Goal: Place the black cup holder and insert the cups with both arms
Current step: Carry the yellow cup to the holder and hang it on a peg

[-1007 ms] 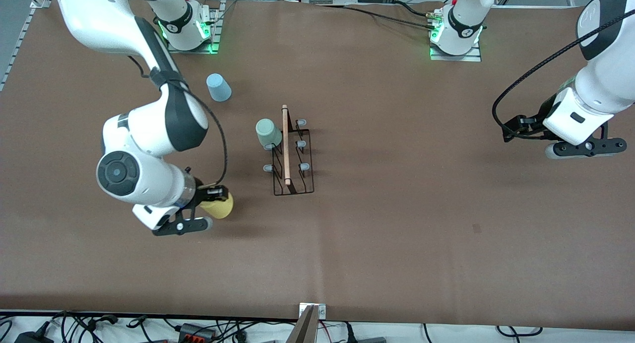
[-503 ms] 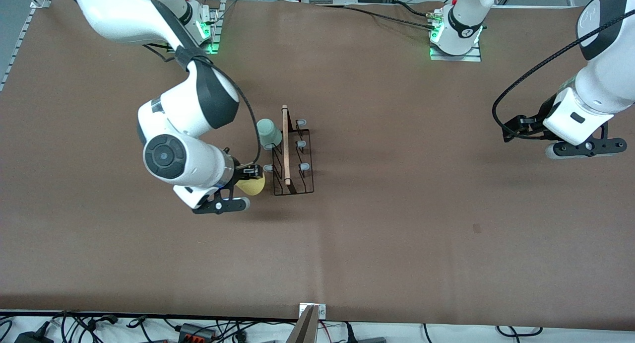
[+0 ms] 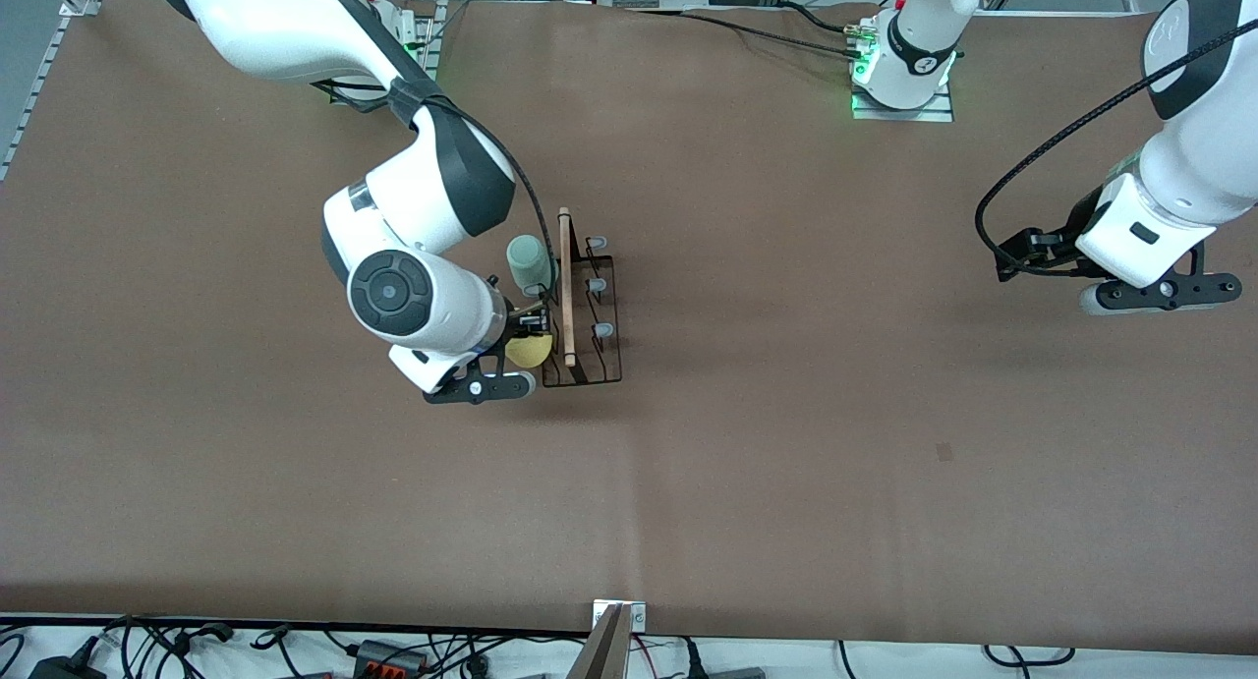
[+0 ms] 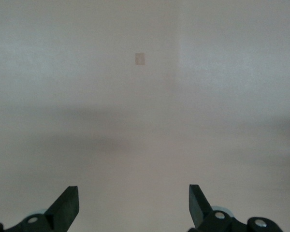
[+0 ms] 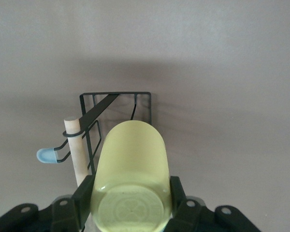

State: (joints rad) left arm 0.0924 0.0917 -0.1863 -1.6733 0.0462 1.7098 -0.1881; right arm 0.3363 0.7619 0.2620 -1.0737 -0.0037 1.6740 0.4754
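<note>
The black cup holder (image 3: 582,311) stands mid-table, its wooden rod handle (image 3: 566,286) on top. A mint green cup (image 3: 528,260) sits upturned on a peg at its side toward the right arm's end. My right gripper (image 3: 513,353) is shut on the yellow cup (image 3: 531,350) and holds it upside down against that same side of the holder, nearer the front camera than the mint cup. In the right wrist view the yellow cup (image 5: 130,164) fills my gripper (image 5: 130,205), with the holder (image 5: 117,104) and a blue-tipped peg (image 5: 47,155) just past it. The light blue cup is hidden by the right arm. My left gripper (image 3: 1160,294) waits open over bare table (image 4: 134,205).
A small dark mark (image 3: 944,451) lies on the brown table toward the left arm's end and also shows in the left wrist view (image 4: 139,58). Cables and a metal bracket (image 3: 617,618) line the table's front edge.
My right arm has carried the yellow cup sideways across the table up to the cup holder's side. The arm now covers the blue cup. The left arm has not moved.
</note>
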